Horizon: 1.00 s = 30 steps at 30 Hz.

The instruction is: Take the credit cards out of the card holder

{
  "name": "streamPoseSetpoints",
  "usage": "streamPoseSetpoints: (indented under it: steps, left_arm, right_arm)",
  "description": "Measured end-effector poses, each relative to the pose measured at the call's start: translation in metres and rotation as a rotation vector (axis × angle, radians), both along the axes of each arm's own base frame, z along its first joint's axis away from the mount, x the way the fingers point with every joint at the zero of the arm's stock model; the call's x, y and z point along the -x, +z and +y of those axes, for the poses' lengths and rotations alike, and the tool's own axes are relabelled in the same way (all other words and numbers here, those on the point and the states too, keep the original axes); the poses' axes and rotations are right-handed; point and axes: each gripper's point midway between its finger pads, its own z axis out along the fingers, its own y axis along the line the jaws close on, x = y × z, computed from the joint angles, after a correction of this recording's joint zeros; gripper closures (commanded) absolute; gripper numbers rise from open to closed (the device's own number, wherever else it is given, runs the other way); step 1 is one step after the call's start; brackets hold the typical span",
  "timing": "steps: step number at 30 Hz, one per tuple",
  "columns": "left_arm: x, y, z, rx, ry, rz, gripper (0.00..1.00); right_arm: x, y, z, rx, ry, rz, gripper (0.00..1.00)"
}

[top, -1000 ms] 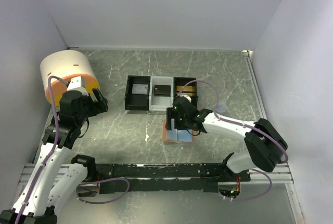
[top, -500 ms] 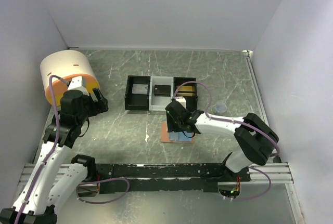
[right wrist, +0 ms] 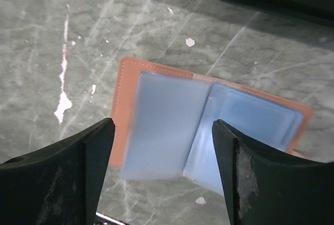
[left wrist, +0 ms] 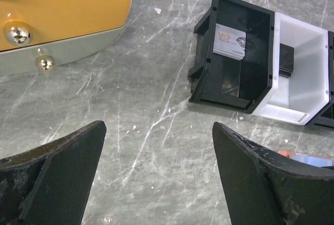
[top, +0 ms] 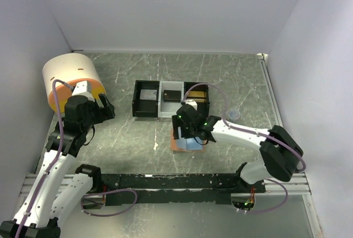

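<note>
While the right arm's fingers point(right wrist: 62, 178) stand wide apart over it and hold nothing, the small salmon-orange folding card holder with light blue lining point(right wrist: 245, 120) lies open on the grey marbled surface point(top: 127, 138). It is at six o'clock from the black-and-white three-compartment tray point(top: 145, 114), near it but not touching. One blue leaf looks blurred in the right wrist view. The left arm's fingers point(left wrist: 57, 183) are also spread wide and empty, at nine o'clock from the tray. A white card with gold "VIP" print point(left wrist: 229, 41) sits in the tray's black compartment at its nine o'clock end.
</note>
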Motion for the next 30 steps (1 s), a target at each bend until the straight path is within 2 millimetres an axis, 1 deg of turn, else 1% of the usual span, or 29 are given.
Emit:
streamPoseSetpoints:
  steps: [2, 4, 6, 8, 10, 15, 24, 26, 30]
  left_arm:
    - [0.0, 0.0, 0.0, 0.0, -0.002, 0.0, 0.05]
    - [0.0, 0.0, -0.001, 0.002, -0.004, 0.001, 0.05]
    - [0.0, 0.0, -0.001, 0.003, -0.008, 0.001, 0.05]
    - [0.0, 0.0, -0.002, 0.004, -0.01, 0.001, 0.05]
    - [0.0, 0.0, -0.002, 0.004, -0.013, 0.002, 0.05]
    - [0.0, -0.001, -0.003, 0.004, -0.017, 0.007, 0.05]
    - [0.0, -0.002, -0.003, 0.003, -0.017, 0.011, 0.05]
    - [0.0, -0.002, -0.003, 0.003, -0.018, 0.011, 0.05]
    - [0.0, -0.002, -0.003, 0.003, -0.018, 0.011, 0.05]
  right_arm:
    - [-0.003, 0.015, -0.003, -0.002, -0.015, -0.032, 0.22]
    - [-0.009, 0.031, -0.011, 0.004, -0.053, -0.078, 0.21]
    - [-0.012, 0.036, -0.02, 0.022, -0.094, -0.102, 0.21]
    - [-0.012, 0.032, -0.031, 0.064, -0.136, -0.101, 0.2]
    - [-0.009, 0.021, -0.041, 0.112, -0.164, -0.08, 0.2]
    - [0.001, -0.004, -0.054, 0.186, -0.181, -0.025, 0.2]
    - [0.004, -0.021, -0.058, 0.228, -0.195, 0.013, 0.2]
    - [0.005, -0.026, -0.059, 0.234, -0.198, 0.02, 0.23]
    - [0.004, -0.03, -0.058, 0.237, -0.198, 0.021, 0.24]
